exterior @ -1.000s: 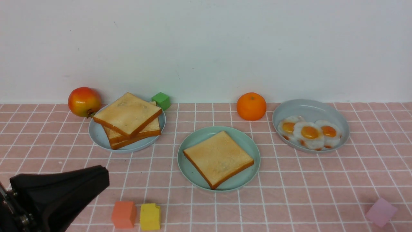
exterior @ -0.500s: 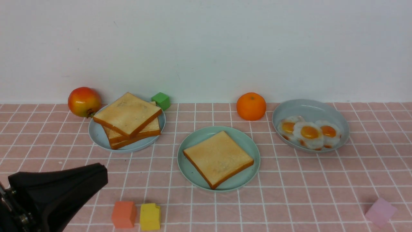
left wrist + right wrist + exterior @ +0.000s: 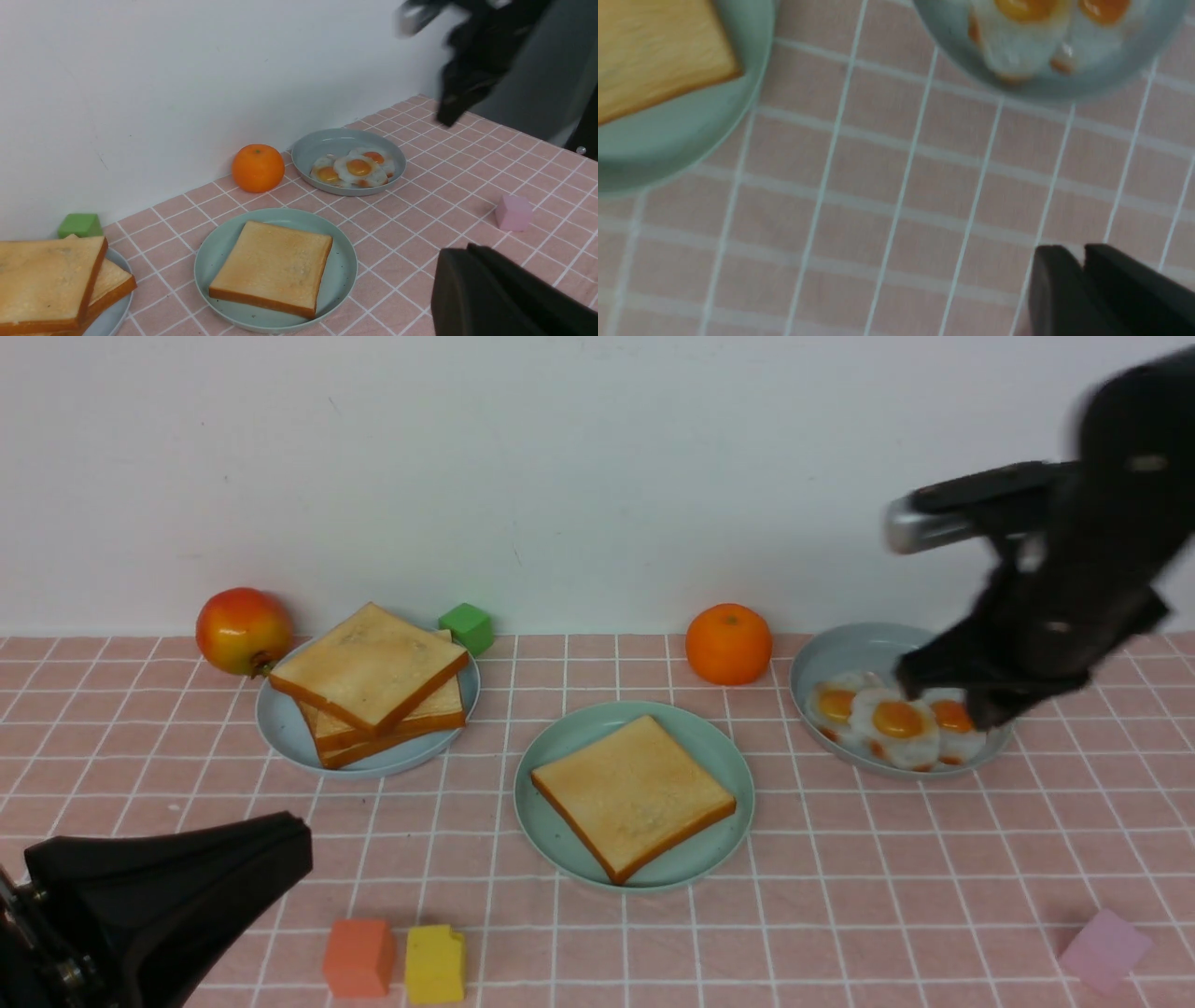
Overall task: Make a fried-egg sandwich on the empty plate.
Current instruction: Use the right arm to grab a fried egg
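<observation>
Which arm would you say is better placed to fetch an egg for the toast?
Right. The right gripper hangs close to the dish of eggs; the left gripper sits shut at the near left corner, with the plate between it and the eggs.

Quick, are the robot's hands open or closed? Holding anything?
Left hand: closed, holding nothing.
Right hand: cannot tell if open or closed, too blurry; holding nothing.
</observation>
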You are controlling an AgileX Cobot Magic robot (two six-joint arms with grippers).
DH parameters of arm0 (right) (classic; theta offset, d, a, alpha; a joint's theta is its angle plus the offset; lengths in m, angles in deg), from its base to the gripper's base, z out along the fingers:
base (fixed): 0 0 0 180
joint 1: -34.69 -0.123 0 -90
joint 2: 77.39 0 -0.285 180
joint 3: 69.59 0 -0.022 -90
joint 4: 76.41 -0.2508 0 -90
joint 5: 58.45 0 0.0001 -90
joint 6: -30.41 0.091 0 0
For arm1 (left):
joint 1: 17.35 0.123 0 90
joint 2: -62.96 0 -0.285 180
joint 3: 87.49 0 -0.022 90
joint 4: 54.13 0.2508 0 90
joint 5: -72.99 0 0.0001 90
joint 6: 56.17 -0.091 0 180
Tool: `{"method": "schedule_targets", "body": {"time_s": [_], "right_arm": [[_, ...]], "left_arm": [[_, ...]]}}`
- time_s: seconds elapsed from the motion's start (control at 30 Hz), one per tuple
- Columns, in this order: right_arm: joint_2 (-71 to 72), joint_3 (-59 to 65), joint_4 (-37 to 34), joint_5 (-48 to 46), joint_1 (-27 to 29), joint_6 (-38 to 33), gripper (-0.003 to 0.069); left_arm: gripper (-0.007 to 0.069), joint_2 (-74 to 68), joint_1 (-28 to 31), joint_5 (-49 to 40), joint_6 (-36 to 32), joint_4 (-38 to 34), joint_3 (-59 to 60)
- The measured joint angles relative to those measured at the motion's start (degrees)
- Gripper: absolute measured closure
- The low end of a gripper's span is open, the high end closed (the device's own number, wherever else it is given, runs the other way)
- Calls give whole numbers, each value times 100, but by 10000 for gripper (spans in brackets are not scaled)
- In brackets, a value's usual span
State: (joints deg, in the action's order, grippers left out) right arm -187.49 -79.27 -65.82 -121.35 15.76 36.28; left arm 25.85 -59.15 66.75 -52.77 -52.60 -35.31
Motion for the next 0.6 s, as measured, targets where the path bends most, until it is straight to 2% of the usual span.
{"method": "schedule_targets", "body": {"time_s": [0.03, 0.1, 0.23, 0.43, 0.6], "right_arm": [[-63, -55, 22, 0, -6, -6, 513], [-818, -796, 121, -210, -48, -177, 397], [-1425, -1516, -60, -377, 47, -587, 277], [-1920, -1859, -671, -307, 472, -1204, 162], [-2185, -1859, -666, -9, 633, -1447, 64]], "left_arm": [[637, 0, 0, 0, 0, 0, 0], [637, 0, 0, 0, 0, 0, 0], [636, 0, 0, 0, 0, 5, 0], [632, 0, 0, 0, 0, 222, 0], [630, 0, 0, 0, 0, 238, 0]]}}
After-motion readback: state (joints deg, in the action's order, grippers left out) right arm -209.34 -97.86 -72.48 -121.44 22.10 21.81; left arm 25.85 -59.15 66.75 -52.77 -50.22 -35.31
